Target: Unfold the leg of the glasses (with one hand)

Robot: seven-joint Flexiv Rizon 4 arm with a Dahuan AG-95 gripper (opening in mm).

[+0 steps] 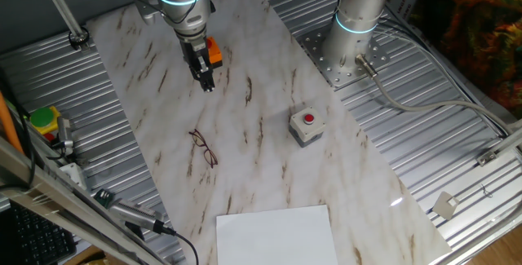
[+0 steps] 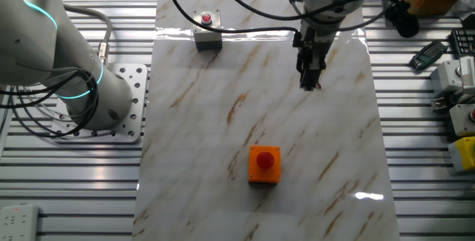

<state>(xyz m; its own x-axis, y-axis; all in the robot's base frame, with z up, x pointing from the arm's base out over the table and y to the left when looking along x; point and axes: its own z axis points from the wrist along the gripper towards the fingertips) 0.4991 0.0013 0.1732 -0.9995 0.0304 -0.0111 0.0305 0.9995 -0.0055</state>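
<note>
- Tool (image 1: 207, 81) hung above the marble-pattern table (image 1: 269, 175), pointing down, holding nothing.
- Fingers looked close together in both views; whether fully closed or slightly parted could not be told.
- Glasses (image 1: 204, 147) lay flat on the table, well apart from the tool, nearer the camera than it in the one fixed view and roughly in line with it. Dark thin frame; leg position too small to make out.
- In the other fixed view the glasses were not visible; the tool (image 2: 309, 81) and wrist covered that area.
- Orange box with red button (image 1: 213, 51) sat just behind the tool in the one fixed view, partly hidden by it; in the other fixed view the same box (image 2: 264, 164) stood clear of the tool, on the camera's side of it.
- Grey box with red button (image 1: 306, 125) stood on the table off to the side of the tool, well apart from the glasses.
- White sheet (image 1: 276, 234) lay at the table edge, beyond the glasses as seen from the tool.
</note>
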